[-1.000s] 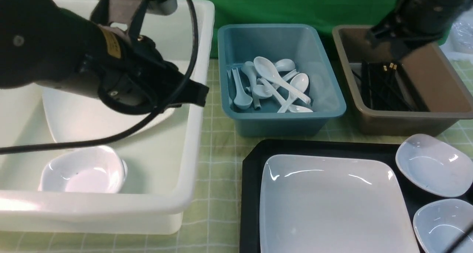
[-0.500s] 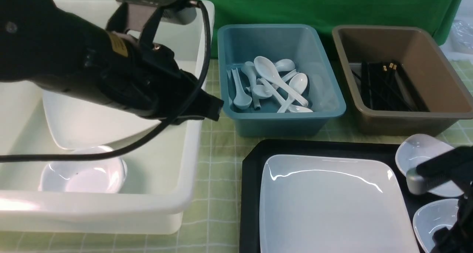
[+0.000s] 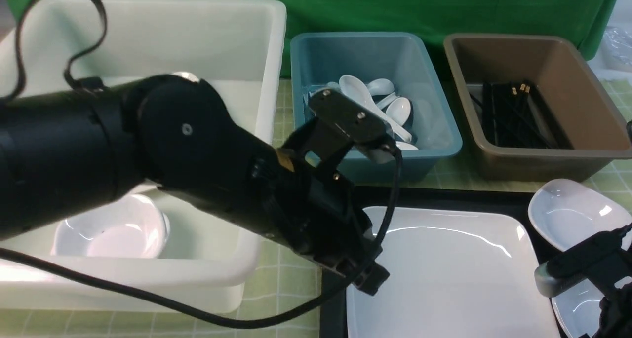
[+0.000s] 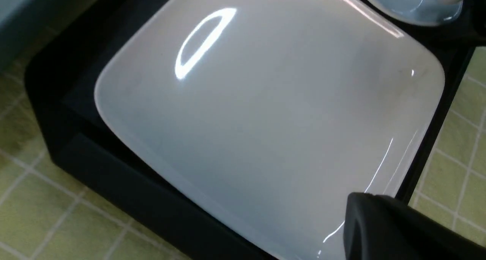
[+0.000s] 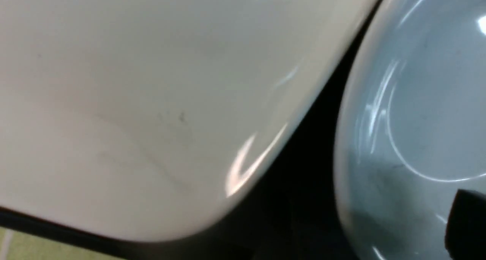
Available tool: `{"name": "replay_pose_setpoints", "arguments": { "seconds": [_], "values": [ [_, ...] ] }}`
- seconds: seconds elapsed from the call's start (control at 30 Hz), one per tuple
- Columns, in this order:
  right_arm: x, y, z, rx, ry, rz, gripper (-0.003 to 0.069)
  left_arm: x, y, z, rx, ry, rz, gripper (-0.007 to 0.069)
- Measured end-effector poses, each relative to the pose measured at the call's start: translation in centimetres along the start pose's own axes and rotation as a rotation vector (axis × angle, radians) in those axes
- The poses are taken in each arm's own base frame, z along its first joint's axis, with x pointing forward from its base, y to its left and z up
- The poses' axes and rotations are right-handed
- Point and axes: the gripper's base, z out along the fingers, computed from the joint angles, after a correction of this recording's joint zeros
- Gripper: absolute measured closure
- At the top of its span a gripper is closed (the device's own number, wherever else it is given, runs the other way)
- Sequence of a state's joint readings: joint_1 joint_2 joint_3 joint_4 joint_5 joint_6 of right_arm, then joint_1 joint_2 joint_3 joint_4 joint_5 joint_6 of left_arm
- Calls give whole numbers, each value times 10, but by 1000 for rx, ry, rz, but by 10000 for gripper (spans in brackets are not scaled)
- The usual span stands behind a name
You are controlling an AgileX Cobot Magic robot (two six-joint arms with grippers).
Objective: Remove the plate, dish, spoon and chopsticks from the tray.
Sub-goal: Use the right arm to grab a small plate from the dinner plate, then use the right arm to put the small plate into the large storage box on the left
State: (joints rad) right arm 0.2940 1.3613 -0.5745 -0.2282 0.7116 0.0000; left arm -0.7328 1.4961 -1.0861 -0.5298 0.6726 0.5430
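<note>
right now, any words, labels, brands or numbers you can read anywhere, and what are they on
No text can be read in any view.
Yellow sticker on the left arm: mostly hidden and too small to read.
Plate, tray, blue tub, brown tub, white tub: no printing visible.

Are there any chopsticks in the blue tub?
No, the blue tub shows only white spoons, while the black chopsticks lie in the brown tub.
</note>
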Motion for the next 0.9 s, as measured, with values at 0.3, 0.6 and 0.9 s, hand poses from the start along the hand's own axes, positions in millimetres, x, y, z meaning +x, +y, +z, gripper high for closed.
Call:
{"name": "replay_pose_setpoints", "arguments": {
  "seconds": [0.3, 0.6, 0.9],
  "values": [
    [-5, -2, 10, 30, 8, -38, 417, 2, 3, 1, -30, 19, -28, 623],
    [-19, -13, -32, 62, -7, -14, 548, -4, 7, -5, -87, 31, -71, 623],
    [-28, -21, -158, -4, -453, 58, 592, -36, 29, -60, -278, -70, -161, 623]
  ]
}}
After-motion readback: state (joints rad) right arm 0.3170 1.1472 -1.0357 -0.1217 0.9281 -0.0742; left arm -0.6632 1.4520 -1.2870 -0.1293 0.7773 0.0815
